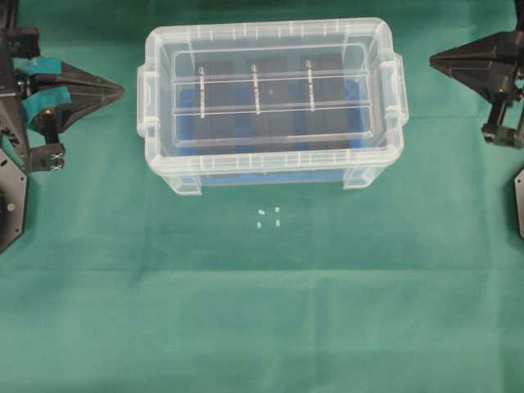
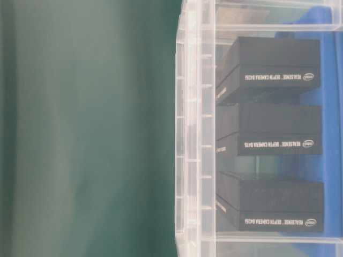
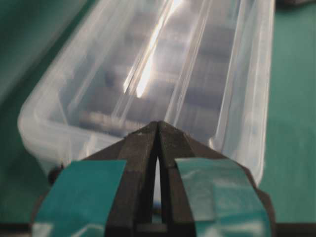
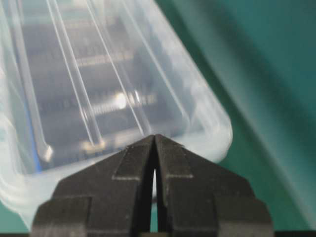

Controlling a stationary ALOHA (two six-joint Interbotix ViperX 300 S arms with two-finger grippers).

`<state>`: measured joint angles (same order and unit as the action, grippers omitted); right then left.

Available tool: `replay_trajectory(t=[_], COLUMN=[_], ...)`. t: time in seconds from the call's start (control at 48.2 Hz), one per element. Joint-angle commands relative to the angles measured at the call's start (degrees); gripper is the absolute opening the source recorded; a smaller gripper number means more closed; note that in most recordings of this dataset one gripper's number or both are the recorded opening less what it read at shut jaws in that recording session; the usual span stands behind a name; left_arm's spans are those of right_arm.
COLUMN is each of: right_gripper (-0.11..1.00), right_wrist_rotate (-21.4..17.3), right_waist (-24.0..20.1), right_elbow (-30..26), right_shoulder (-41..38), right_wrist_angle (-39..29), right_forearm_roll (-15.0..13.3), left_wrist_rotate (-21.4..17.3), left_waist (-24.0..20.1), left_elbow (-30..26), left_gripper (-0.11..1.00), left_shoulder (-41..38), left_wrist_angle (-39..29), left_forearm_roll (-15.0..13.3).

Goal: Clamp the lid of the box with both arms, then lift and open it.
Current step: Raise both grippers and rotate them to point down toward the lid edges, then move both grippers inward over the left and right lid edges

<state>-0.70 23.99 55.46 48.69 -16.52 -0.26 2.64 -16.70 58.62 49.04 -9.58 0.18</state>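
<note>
The box (image 1: 270, 176) stands on the green-covered bench (image 1: 262, 311) toward the far side, roughly central between the two arms, its long axis running left to right. The lid (image 1: 270, 90) is seated flat on top, rim engaged all round, so nothing has been lifted yet. Through the clear plastic three black blocks (image 1: 255, 98) are visible side by side on a blue floor. The left end effector (image 1: 119, 88), marked with teal tape, sits just off the box's left handle, tip pointing at it but apart from it; its two halves are pressed together to a point and grip nothing. The right end effector (image 1: 434, 59) mirrors this at the right end, likewise closed to a point, empty, and clear of the box. Both wrist views look straight down the lid's length, which suggests each arm is aligned with a short end. In my judgement both are drawing back from the box, leaving the lid on. A few small white specks (image 1: 268, 216) lie on the cloth near the box.
</note>
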Motion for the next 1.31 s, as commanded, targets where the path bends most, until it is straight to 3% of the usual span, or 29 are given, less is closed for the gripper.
replay_trajectory(t=[0.0, 0.187, 0.56, 0.996, 1.162, 1.286], right_gripper=[0.00, 0.00, 0.00, 0.00, 0.00, 0.00], right_wrist_rotate=[-0.53, -0.62, -0.62, -0.35, 1.14, 4.39], right_waist=[1.32, 2.46, 2.46, 2.46, 1.76, 0.35], right_elbow=[-3.43, -7.12, -11.34, -11.60, -11.95, -12.22], right_shoulder=[-1.76, -6.94, -16.88, -17.58, -18.46, -19.07], right_wrist_angle=[-5.71, -18.37, -34.54, -35.95, -35.86, -35.86], right_forearm_roll=[-0.09, -0.09, -1.05, -1.32, -2.20, -3.60], left_wrist_rotate=[0.62, 2.11, 3.08, 2.90, 1.85, -1.14], left_waist=[-0.09, -0.62, -2.64, -2.99, -2.99, -2.72], left_elbow=[-3.08, -6.15, -11.60, -12.13, -12.83, -13.36], left_gripper=[0.01, 0.01, 0.01, 0.01, 0.01, 0.01], left_shoulder=[-1.32, -3.43, -7.73, -8.79, -10.28, -11.43], left_wrist_angle=[-5.63, -17.49, -37.09, -39.38, -42.28, -44.74], left_forearm_roll=[0.09, 0.09, 0.18, 0.26, 0.79, 0.88])
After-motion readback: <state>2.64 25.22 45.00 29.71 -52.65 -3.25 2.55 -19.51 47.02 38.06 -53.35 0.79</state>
